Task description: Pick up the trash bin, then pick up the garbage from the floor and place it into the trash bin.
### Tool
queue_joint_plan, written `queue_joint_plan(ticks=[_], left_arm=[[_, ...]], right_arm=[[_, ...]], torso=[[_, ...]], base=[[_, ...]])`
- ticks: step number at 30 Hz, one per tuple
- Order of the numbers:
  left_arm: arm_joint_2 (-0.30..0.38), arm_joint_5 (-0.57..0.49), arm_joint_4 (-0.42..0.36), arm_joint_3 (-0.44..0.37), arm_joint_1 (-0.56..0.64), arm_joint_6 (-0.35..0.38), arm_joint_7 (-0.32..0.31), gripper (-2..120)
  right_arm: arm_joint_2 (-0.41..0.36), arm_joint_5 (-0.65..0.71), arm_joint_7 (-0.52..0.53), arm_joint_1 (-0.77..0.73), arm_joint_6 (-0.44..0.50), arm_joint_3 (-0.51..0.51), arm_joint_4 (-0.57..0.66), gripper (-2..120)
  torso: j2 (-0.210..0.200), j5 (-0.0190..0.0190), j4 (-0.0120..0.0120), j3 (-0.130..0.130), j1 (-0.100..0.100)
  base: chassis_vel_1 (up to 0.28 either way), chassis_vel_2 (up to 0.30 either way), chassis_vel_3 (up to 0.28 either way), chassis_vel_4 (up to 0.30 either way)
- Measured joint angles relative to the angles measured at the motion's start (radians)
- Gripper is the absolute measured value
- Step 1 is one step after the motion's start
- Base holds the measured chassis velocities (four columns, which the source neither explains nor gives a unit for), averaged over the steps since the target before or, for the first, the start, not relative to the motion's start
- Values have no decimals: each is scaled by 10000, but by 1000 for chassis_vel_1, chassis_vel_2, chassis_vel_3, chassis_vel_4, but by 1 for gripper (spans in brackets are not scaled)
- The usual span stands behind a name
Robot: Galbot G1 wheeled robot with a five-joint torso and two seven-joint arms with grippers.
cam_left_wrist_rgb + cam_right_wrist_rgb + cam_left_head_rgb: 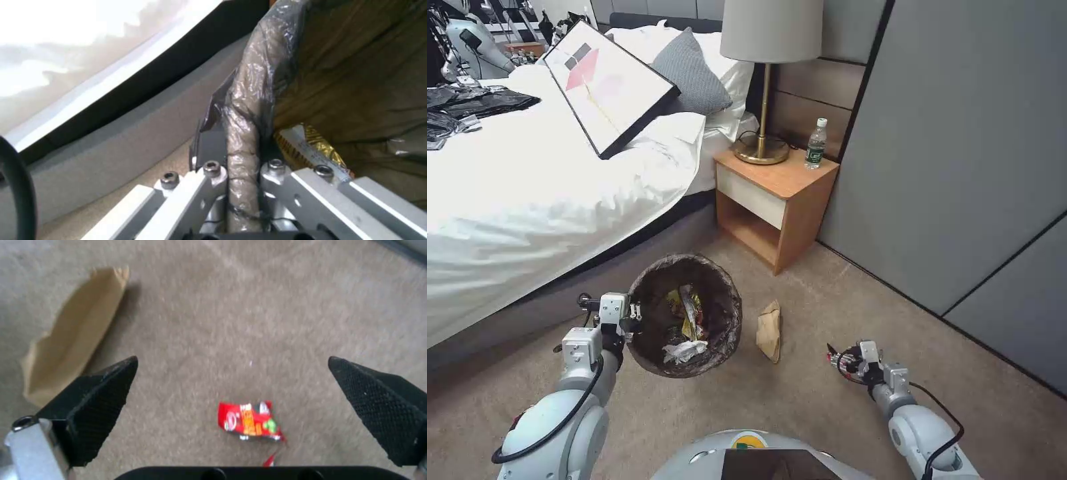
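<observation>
The trash bin, round and lined with a dark bag, hangs tilted above the carpet by the bed. My left gripper is shut on its bag-covered rim. Inside lie yellow wrappers and a white tissue; one yellow wrapper shows in the left wrist view. A brown paper bag lies on the floor just right of the bin. My right gripper hovers open over the carpet, right of the paper bag. A small red wrapper lies on the floor below its open fingers.
The bed with a framed picture runs along the left. A wooden nightstand stands behind the bin with a lamp and a clear green-labelled bottle. Grey wall panels close off the right.
</observation>
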Motion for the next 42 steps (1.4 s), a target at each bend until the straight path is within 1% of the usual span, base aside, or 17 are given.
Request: queue_joint_plan(ticks=[3, 10, 21, 29, 42], left_arm=[[2, 2, 0, 7, -9, 0, 0, 2], [8, 21, 2, -9, 29, -1, 0, 2], [32, 35, 5, 14, 56, 0, 4, 2], [41, 41, 6, 29, 63, 0, 8, 2], [32, 47, 6, 50, 47, -8, 12, 2]], right_arm=[[-7, 192, -1, 216, -83, -82, -339, 100], [-18, 586, 14, 1019, -287, -309, -1752, 100], [234, 628, 8, 1624, -238, -409, -3072, 100], [441, 518, 82, 1996, -238, -522, -3551, 100], [608, 271, 566, 2218, -371, -789, -3654, 100]], torso=[[0, 0, 0, 0, 0], [0, 0, 0, 0, 0], [0, 0, 0, 0, 0], [0, -1, 1, 0, 0], [0, -1, 0, 0, 0]], base=[[0, 0, 0, 0], [0, 0, 0, 0], [0, 0, 0, 0], [0, 0, 0, 0], [0, 0, 0, 0]])
